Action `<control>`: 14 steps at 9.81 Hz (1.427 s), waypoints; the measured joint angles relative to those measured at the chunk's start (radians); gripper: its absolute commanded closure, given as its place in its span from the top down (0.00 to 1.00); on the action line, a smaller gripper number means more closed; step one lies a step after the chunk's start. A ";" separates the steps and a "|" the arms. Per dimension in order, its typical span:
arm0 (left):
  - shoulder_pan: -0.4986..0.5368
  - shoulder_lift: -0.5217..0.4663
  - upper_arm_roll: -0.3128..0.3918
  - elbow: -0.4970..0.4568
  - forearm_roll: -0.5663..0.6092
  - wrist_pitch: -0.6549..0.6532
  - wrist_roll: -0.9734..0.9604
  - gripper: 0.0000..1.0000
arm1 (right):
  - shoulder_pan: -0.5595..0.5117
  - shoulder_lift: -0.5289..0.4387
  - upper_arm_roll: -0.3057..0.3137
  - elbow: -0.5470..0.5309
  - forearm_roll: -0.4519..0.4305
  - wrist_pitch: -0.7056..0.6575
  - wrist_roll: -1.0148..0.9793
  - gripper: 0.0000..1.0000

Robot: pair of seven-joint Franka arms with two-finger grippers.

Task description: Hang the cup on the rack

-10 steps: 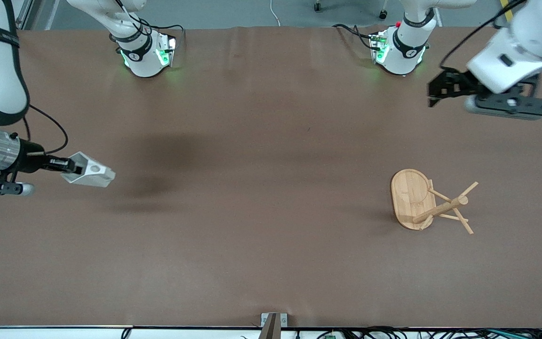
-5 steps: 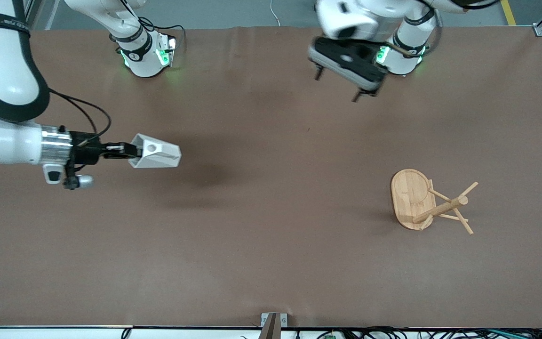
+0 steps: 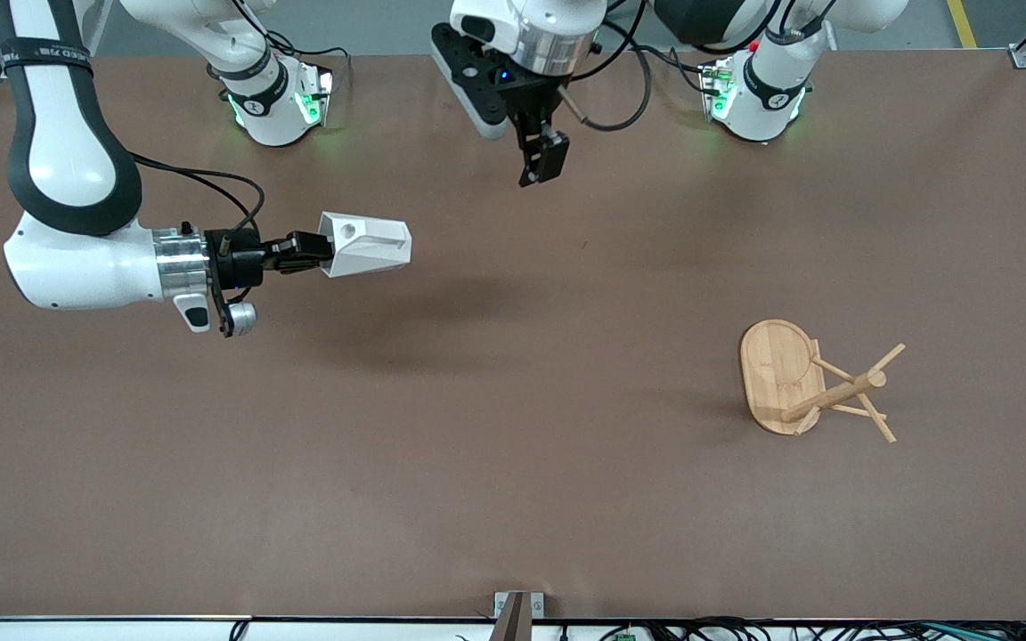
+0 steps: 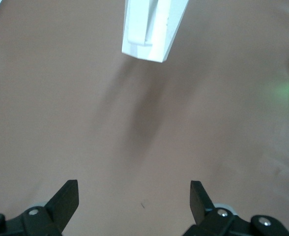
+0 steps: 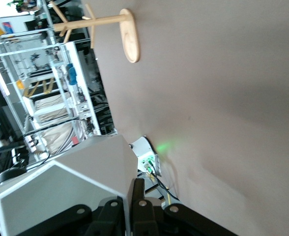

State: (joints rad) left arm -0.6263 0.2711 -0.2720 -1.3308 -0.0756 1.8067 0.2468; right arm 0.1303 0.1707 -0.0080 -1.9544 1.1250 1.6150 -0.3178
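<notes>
Covering the table (image 3: 513, 499), brown mat bears the rack (image 3: 780, 374).

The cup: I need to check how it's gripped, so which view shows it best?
The front view: the whole cup shows there, held sideways in the right gripper above the table. The right wrist view shows only its open mouth and a faceted side close up; the left wrist view catches just one end.

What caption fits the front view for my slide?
Right gripper carries the cup over the table; left gripper open; rack stands untouched.
</notes>
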 measured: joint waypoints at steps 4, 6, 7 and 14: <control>-0.053 0.045 -0.005 0.011 0.000 0.117 0.015 1.00 | 0.003 -0.024 0.037 -0.089 0.160 -0.005 -0.107 0.00; -0.063 0.083 -0.005 0.011 0.000 0.166 0.016 1.00 | 0.005 -0.033 0.067 -0.113 0.216 -0.005 -0.114 0.00; -0.068 0.099 -0.005 0.011 0.000 0.181 0.017 1.00 | 0.005 -0.035 0.075 -0.125 0.225 -0.013 -0.124 0.00; -0.089 0.128 -0.007 0.016 0.000 0.246 0.043 0.99 | 0.008 -0.086 0.077 -0.194 0.290 -0.061 -0.143 0.00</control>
State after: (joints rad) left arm -0.7156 0.3995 -0.2785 -1.3150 -0.0756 2.0531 0.2898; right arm 0.1384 0.0849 0.0693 -2.1488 1.4147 1.5545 -0.4612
